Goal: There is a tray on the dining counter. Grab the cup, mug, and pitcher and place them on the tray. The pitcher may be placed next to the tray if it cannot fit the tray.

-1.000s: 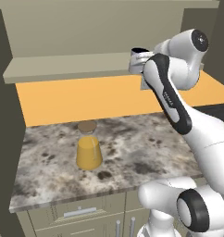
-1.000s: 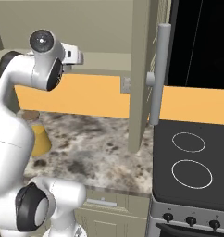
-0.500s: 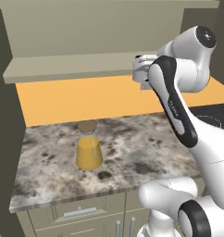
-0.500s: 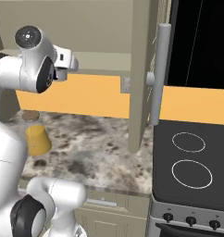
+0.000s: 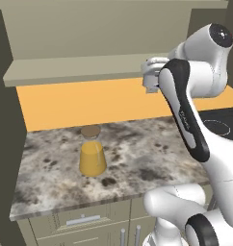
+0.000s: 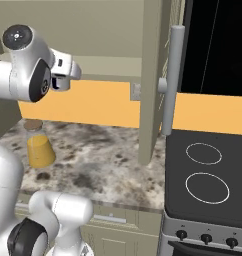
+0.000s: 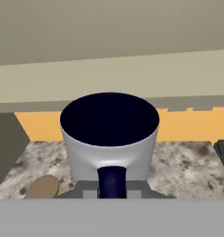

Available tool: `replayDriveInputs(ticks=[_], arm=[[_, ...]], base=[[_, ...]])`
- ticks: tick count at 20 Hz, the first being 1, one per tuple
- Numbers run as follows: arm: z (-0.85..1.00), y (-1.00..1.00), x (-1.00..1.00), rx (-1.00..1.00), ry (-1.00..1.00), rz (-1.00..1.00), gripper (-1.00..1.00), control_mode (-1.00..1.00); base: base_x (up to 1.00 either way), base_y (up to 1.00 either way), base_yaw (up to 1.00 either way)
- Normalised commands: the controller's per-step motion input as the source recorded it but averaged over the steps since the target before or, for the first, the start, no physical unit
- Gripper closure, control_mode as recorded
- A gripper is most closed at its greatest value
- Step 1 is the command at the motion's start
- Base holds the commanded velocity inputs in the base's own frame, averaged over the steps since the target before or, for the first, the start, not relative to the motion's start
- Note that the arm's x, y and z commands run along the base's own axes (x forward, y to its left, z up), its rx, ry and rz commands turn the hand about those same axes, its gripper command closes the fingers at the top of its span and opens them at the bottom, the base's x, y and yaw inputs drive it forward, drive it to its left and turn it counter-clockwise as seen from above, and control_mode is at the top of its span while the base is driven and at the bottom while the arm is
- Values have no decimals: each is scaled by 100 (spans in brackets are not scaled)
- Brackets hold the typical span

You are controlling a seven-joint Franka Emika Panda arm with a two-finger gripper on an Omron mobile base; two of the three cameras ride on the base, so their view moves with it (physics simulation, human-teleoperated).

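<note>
Closest to the hand camera, the mug (image 7: 109, 139) sits right against the claw (image 7: 111, 187), its dark loop handle facing the lens and lying between the fingers; the claw is clenched on that handle, which is probably why the mug rides upright with its mouth level, so it can be carried without tipping. It is light grey with a dark interior, rounded at the rim and narrowing a little toward the base. From the base cameras the claw (image 5: 151, 81) is held high, well above the surface (image 5: 137, 158), though the mug itself is hard to make out there behind the wrist. Lower down, the pitcher (image 5: 92, 153) stands upright on the marble-look surface, apart from the arm: a clear cone of orange-yellow liquid under a round brown cork lid. Behind it runs the orange backsplash (image 5: 80, 101), and to the right lies the black cooktop (image 6: 208, 175).
</note>
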Motion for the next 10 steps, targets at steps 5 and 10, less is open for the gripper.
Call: replayDriveInputs(ticks=[5, 10], arm=[[0, 0, -13, -1, 0, -10, 100, -100], [0, 0, -11, -4, 0, -4, 100, -100]], base=[[0, 0, 0], [0, 0, 0]])
